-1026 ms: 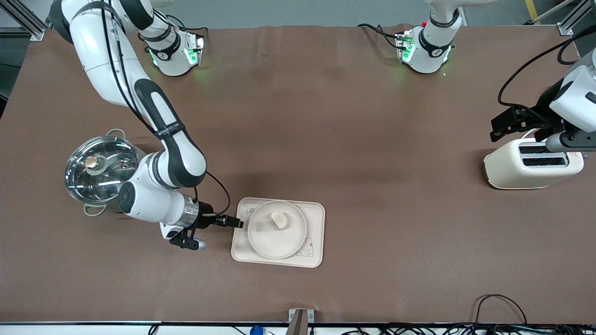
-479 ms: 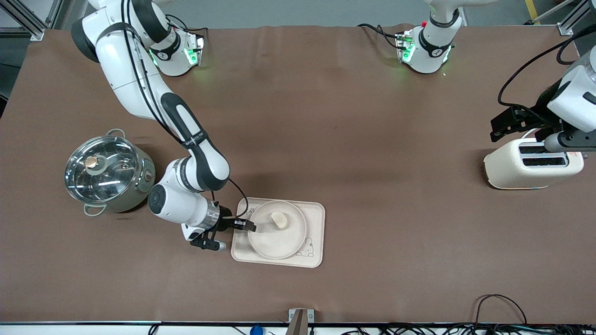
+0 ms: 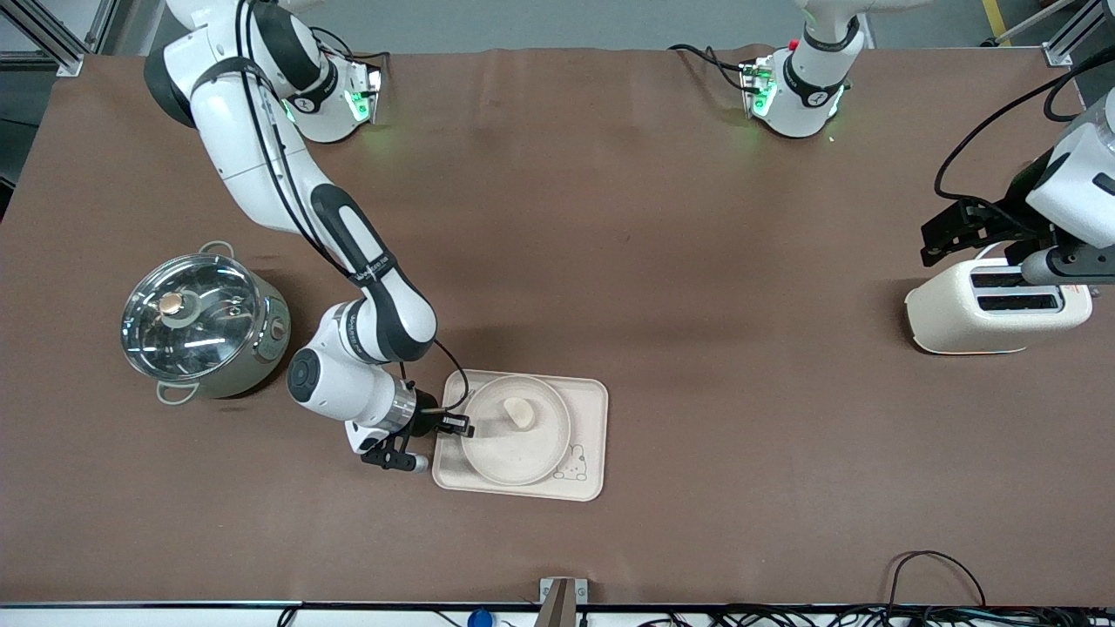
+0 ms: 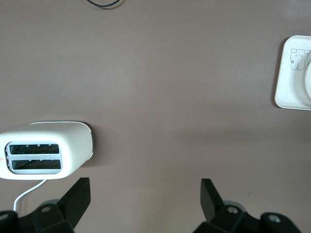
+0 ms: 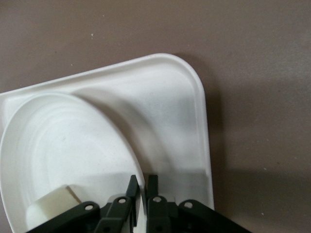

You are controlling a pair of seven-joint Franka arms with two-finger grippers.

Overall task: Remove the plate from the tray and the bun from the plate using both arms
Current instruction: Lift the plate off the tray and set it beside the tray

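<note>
Right gripper [image 3: 460,425]: I am pinching the plate [image 3: 516,431] by its rim, at the tray [image 3: 589,394] end toward the right arm.
Bun [image 3: 519,411]: sitting on the plate.
Left gripper [image 4: 145,199]: I am waiting over the toaster [image 3: 993,306], fingers apart.
Risk: thin rim slipping; tilting would be rolling the bun off.

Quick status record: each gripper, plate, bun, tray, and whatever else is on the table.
right gripper: shut on the plate's rim, at the tray's right-arm end
left gripper: open, waiting above the toaster
plate: on the tray
bun: on the plate
tray: flat on the table
toaster: left arm's end of the table
lidded pot: right arm's end of the table
</note>
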